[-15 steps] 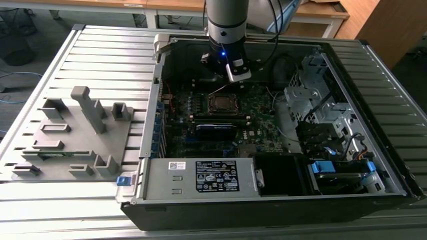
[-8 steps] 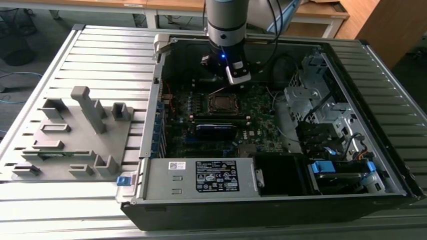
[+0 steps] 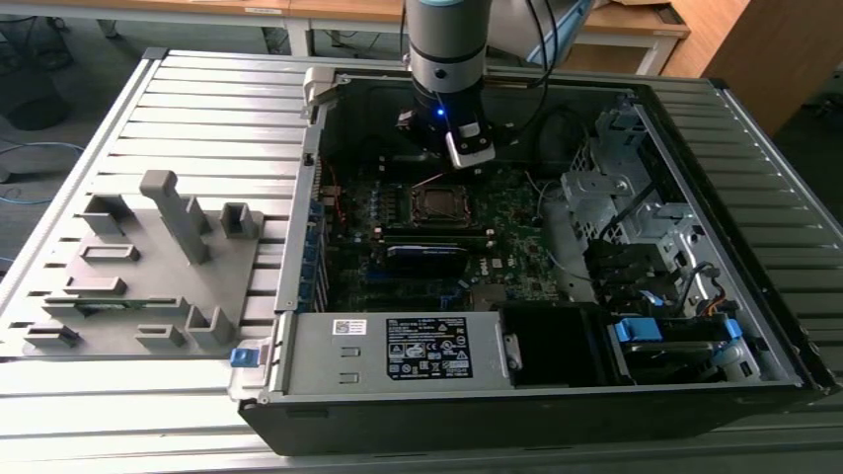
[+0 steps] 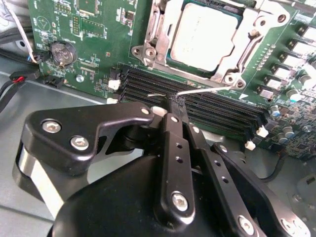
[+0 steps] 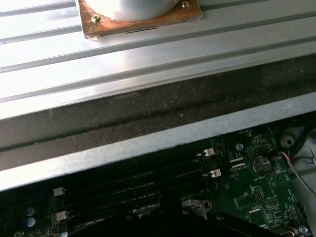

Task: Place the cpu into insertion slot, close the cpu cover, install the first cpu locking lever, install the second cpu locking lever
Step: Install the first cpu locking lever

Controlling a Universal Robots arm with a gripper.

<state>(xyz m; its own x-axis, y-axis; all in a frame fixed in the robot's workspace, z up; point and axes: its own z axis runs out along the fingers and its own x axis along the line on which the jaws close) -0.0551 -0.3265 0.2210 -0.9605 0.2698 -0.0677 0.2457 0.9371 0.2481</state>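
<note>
Gripper (image 4: pixel 175 101) pinching thin locking lever (image 4: pixel 207 90), cpu (image 4: pixel 205 34) partly cut off

The cpu (image 4: pixel 207 34) lies in the insertion slot (image 4: pixel 154 34), just beside the memory slots (image 4: pixel 217 109).

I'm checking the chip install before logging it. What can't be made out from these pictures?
Second wrist view: the chip and cover are cut off by the picture's edge.
Second wrist view: whether the shut fingers pinch the wire lever; their tips hide the contact.
Exterior view: the socket is too small to judge the cover's latching.
</note>
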